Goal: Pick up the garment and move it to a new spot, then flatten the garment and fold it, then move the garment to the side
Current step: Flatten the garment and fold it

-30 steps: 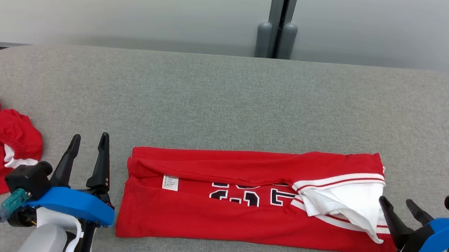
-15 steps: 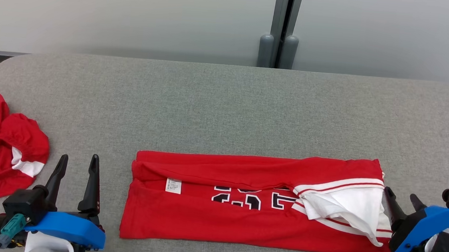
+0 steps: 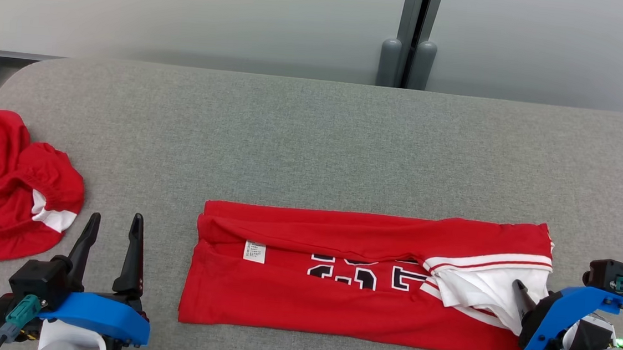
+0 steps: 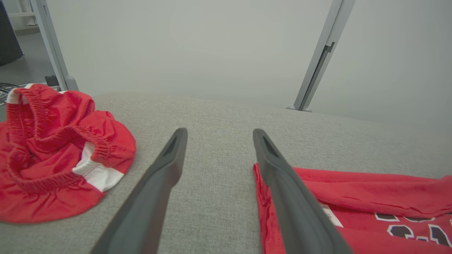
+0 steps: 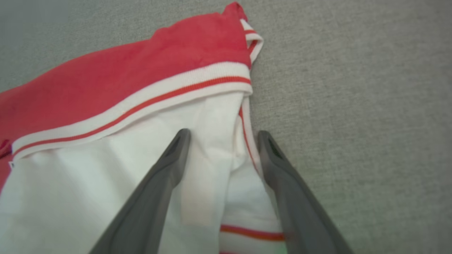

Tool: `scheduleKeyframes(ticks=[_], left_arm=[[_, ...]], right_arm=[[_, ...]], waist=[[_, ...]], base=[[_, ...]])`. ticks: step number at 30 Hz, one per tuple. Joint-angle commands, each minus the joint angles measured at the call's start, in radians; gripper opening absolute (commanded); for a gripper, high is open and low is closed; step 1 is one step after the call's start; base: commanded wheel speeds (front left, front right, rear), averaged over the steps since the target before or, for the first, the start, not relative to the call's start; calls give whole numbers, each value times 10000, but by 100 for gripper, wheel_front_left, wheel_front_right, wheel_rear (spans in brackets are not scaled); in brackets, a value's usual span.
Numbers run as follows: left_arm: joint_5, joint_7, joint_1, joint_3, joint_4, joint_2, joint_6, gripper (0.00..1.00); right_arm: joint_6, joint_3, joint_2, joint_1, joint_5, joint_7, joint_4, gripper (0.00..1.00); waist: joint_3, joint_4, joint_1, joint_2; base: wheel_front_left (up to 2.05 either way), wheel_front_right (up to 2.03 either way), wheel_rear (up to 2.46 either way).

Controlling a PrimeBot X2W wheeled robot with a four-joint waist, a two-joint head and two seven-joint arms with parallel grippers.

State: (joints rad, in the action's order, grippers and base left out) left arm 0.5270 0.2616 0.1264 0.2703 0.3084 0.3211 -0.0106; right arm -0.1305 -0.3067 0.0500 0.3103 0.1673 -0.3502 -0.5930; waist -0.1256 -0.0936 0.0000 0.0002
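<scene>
The left gripper (image 3: 115, 219) has its two fingers spread apart, with only bare grey table (image 3: 314, 142) between them. Just to its right lies the hem end of the shirt (image 3: 334, 310), folded into a long red band with its black-and-white chest characters partly showing. To its left, a little further off, sits a crumpled red cloth (image 3: 4, 190) with a white patch. The right gripper (image 5: 223, 133) is at the shirt's other end, fingers likewise apart, pointing down over the white sleeve (image 5: 106, 183). A fold of that sleeve lies between the tips. I cannot tell whether the tips touch the cloth.
</scene>
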Motion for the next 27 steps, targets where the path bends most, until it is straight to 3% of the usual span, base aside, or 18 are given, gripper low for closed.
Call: scheduleKeyframes(ticks=[1, 7, 8, 9, 10, 16, 27], left_arm=[[3, 45, 102, 6, 1, 20, 30, 100], [-25, 33, 137, 80, -48, 39, 6, 100], [-25, 23, 147, 91, -71, 40, -13, 100], [-23, 9, 158, 106, -91, 37, -26, 100], [-21, -6, 167, 118, -102, 39, -32, 100], [15, -30, 139, 161, -174, 44, -75, 100], [86, -20, -35, 52, -374, 200, -202, 100]], right_arm=[[-4, -7, 14, 231, -83, 85, -205, 100], [-4, 70, -14, 407, -293, 44, -860, 100], [-4, 133, -22, 449, -308, 17, -954, 89], [-6, 190, -40, 474, -285, 21, -1026, 35], [-10, 275, -51, 498, -182, 15, -1083, 0], [-4, 157, 16, 467, 68, 182, -790, 0], [-2, -1756, 749, 35, -491, 123, 1182, 0]], waist=[[-29, -47, 0, -2], [-93, -135, 0, -2], [-110, -144, 0, -2], [-126, -152, 0, -2], [-139, -158, 0, -2], [-167, -119, 0, -2], [-95, 194, 0, -2]], base=[[0, 0, 0], [0, 0, 0], [0, 0, 0], [0, 0, 0], [0, 0, 0], [0, 0, 0], [0, 0, 0]])
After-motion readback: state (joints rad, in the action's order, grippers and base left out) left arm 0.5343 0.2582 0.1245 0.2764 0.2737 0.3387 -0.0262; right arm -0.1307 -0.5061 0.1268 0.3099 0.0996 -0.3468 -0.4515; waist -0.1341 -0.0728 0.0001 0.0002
